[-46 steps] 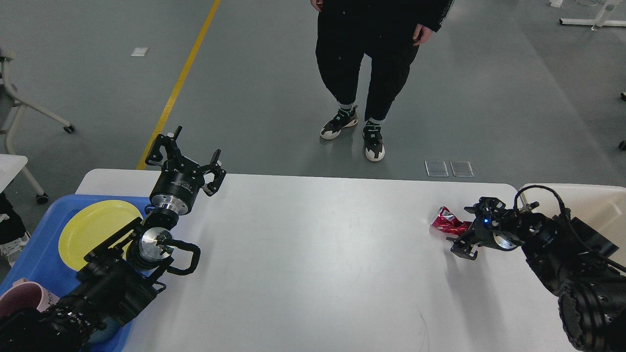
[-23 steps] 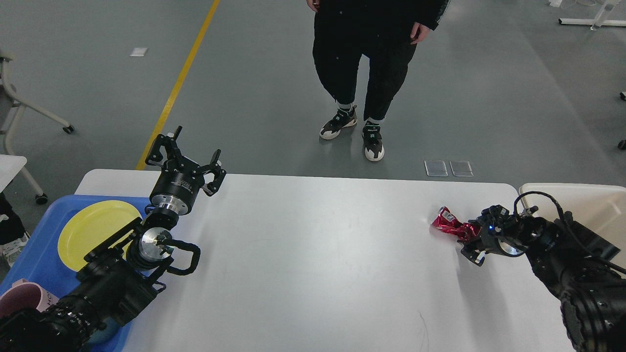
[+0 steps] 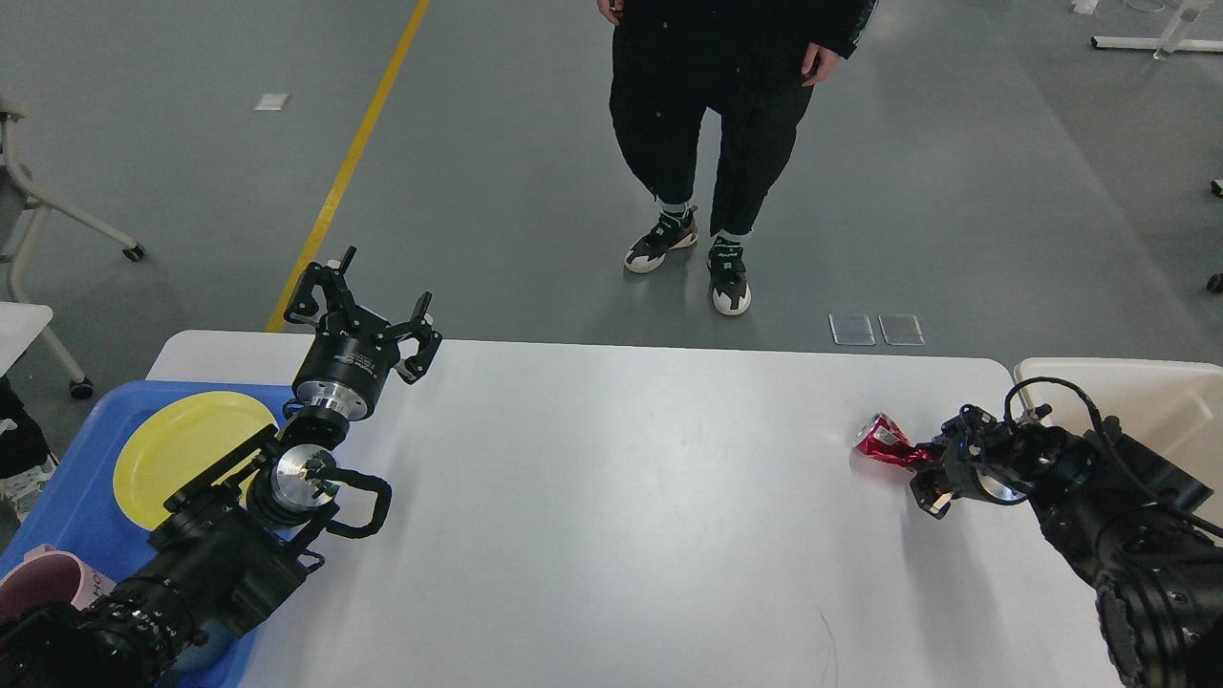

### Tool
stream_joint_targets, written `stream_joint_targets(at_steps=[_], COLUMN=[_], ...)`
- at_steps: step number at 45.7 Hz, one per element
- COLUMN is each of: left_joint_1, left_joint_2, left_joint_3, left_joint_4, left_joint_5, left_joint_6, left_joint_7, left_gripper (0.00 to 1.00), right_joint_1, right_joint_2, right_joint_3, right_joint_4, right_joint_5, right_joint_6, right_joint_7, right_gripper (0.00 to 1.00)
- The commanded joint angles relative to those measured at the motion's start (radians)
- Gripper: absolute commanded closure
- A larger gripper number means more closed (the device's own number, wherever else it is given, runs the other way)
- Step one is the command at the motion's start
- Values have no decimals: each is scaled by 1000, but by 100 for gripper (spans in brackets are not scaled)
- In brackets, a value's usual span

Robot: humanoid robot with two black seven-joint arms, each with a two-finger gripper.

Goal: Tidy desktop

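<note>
White bench [image 3: 611,516] fills the lower part of the head view, wide and smooth with rounded far corners, its surface largely bare through the middle; a faint dark scratch shows near the 6 o'clock edge, slightly right.

Crushed red can [image 3: 884,441] at about 3 o'clock on the bench, shiny and crumpled, its far end pointing toward 10 o'clock; the right claw [image 3: 925,461] is clenched on the can's near end, fingers pinched into the crumpled metal; whether the can rests on the bench or sits just off it, cannot tell; a soft shadow lies beside it.

Right arm enters from 4 o'clock, black, with a cable looped over the wrist; behind it at 3 o'clock, a cream bin [image 3: 1147,392] stands just beside the bench's right end.

Left claw [image 3: 368,306] at about 10 o'clock, raised over the far left corner of the bench, fingers [image 3: 308,291] spread apart and released, grasping nothing; left arm comes in from 8 o'clock, crossing over a blue tray [image 3: 86,516] that overlaps the bench's left edge.

In the tray: a yellow plate [image 3: 182,449], partly covered by the arm; a pink mug [image 3: 43,583] at the tray's near end, cut by the picture's edge.

Beyond the bench at 12 o'clock, a person [image 3: 712,105] in black clothes and sneakers stands on grey floor; a yellow floor line [image 3: 354,158] runs toward 11 o'clock.
</note>
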Motion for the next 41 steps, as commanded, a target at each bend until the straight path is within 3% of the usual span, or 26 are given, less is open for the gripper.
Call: stream_joint_targets(at_steps=[1,11,14,17,22,26,29,38,41], left_joint_1=[-1,0,0,0,0,0,0,0,0], left_joint_2=[0,0,0,0,0,0,0,0,0], left_joint_3=[0,0,0,0,0,0,0,0,0], left_joint_4=[0,0,0,0,0,0,0,0,0], left_joint_5=[-1,-1,-1,-1,-1,1,-1,-1,0], left_joint_6=[0,0,0,0,0,0,-1,0,0], left_joint_7=[0,0,-1,0,0,-1,-1,0,0], left_gripper=[4,4,4,4,4,4,4,4,4], right_joint_1=[9,70,112,152,251,343,400,529,584], right_joint_2=[-5,-54,-80,-101,-124,-123,-118,-89,-83], right_joint_3=[-2,-1,7,22,27,27,27,30,30], right_joint_4=[0,8,19,22,14,3,0,-6,-6], right_joint_5=[57,82,116,191,366,473,508,531,567], right_joint_6=[2,-1,4,34,282,537,698,1128,1136], right_joint_7=[1,24,88,199,346,403,421,420,421], right_gripper=[100,100,100,100,100,100,100,100,100])
